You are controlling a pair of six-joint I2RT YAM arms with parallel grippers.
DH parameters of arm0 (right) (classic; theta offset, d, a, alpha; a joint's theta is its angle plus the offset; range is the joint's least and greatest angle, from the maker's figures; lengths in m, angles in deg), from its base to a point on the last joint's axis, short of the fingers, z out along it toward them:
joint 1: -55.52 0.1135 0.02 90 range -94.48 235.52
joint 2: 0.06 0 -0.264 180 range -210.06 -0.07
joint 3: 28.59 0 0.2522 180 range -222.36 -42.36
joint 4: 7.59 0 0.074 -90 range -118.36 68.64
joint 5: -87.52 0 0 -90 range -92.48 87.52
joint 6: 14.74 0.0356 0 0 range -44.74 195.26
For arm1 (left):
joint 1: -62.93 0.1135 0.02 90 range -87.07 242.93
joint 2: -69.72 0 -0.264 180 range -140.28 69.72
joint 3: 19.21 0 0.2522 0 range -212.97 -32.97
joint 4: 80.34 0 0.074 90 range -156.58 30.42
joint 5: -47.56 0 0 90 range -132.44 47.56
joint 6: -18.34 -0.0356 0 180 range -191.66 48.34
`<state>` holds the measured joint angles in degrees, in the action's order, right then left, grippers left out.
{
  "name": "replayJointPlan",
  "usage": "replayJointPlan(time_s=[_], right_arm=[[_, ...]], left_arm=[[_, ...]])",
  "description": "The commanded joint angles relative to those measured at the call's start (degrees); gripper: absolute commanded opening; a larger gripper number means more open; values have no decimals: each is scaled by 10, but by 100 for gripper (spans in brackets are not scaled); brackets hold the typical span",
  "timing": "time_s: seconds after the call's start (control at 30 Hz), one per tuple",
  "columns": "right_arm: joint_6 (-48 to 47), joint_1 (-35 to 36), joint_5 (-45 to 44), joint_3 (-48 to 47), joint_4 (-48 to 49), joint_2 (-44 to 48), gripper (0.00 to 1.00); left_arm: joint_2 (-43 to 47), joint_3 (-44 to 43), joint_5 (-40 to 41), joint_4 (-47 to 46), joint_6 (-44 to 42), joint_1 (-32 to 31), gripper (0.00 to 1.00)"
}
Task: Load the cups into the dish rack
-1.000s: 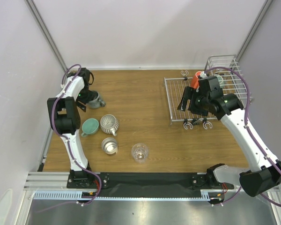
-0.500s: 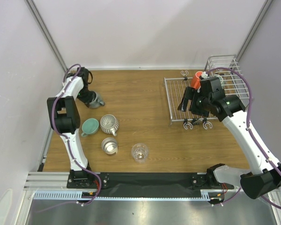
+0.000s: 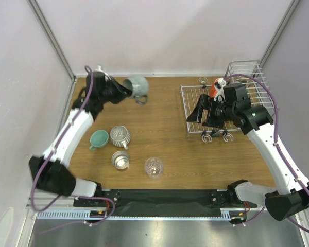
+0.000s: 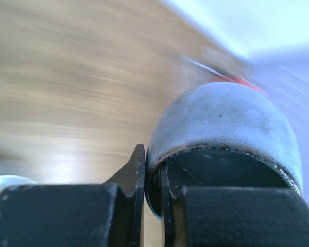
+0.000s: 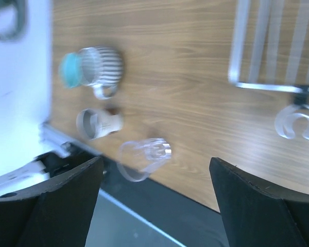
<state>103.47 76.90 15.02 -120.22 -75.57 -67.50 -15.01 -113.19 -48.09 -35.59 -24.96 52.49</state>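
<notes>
Your dish rack point(image 3: 192, 105) shows an orange-red cup point(image 3: 215, 89); most loading is left. Your left gripper point(image 4: 153, 177) is clamped on the rim of the airborne grey-blue mug point(image 3: 137, 85), and your right gripper point(image 3: 202, 116) is spread and empty. The teal mug point(image 3: 99, 138), ribbed cup point(image 3: 120, 136), steel cup point(image 3: 120, 160) and clear glass point(image 3: 154, 167) sit on the table point(image 3: 165, 121).

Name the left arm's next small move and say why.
Probably carry the grey-blue mug rightward toward the dish rack. The left end effector is shut on its rim and holds it off the table, and the rack lies across the table.
</notes>
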Motion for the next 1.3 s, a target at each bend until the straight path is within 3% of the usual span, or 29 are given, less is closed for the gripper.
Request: replayJointPlan(time_s=[0.0,0.03,0.13,0.3,0.7,1.1,1.27], right_arm=[[1,-4,125,-26,68,27,92],[6,-4,169,-14,84,32,92],[43,-5,246,26,189,74,97],[150,-5,321,103,330,120,100],[202,-3,304,111,364,155,98],[246,-4,256,146,401,176,72],[266,-2,216,158,398,185,51]], left_arm=[[99,131,-196,-281,116,-62,0],[108,147,-204,-347,137,-77,0],[119,169,-208,-421,169,-146,0],[95,139,-217,-494,197,-226,0],[14,63,-229,-580,270,-288,0],[24,79,-193,-577,270,-342,0],[12,61,-186,-537,240,-365,0]])
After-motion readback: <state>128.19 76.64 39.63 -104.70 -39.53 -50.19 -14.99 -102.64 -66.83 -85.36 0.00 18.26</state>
